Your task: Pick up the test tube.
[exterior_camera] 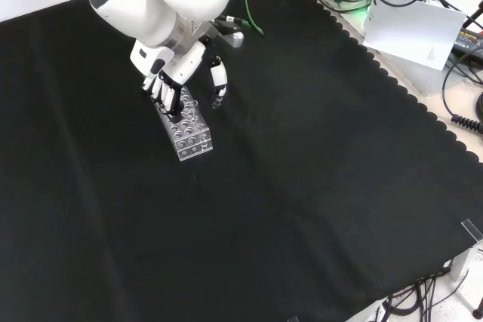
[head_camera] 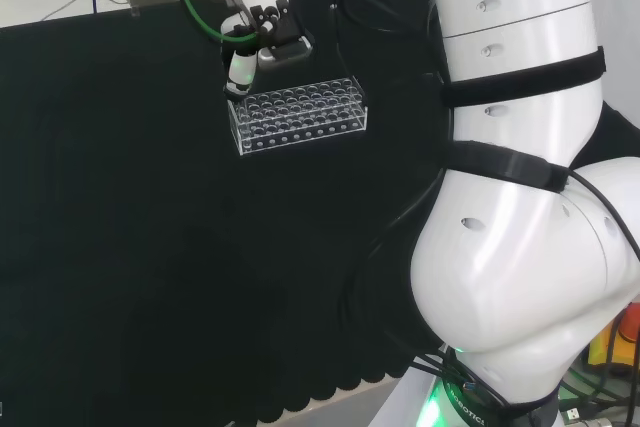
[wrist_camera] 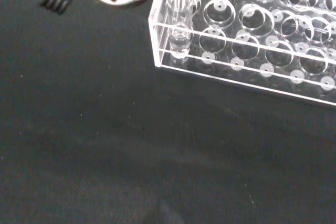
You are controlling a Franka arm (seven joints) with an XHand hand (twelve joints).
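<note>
Closing on the test tube (wrist_camera: 179,19) appears to be the step in hand. The tube stands upright in a corner hole of the clear rack (head_camera: 300,119), its rounded foot resting on the rack's lower plate in the wrist view. In the head view the rack sits on the black cloth (head_camera: 130,247) at about 11 o'clock from the picture's centre, and the hand (head_camera: 262,35) hangs directly over the rack's end at 9 o'clock, fingers pointing down.

State of the fingers: in the head view they are bent downward and gathered over that end of the rack; in the front view the hand (exterior_camera: 167,84) has its fingers at the rack's 12 o'clock end, with the thumb (exterior_camera: 219,77) set apart toward 3 o'clock. Whether any pad touches the glass cannot be told, as the tube's upper part is cut off by the picture's top edge in the wrist view. The tube's foot is fully seated, so in my judgement it has not yet been lifted.

Requirement for the next move, as a judgement: bring finger and thumb onto opposite sides of the tube above the rack's top plate, then draw straight up along the tube's axis. A tilted pull could bind the glass in its hole or drag the light rack along.
</note>
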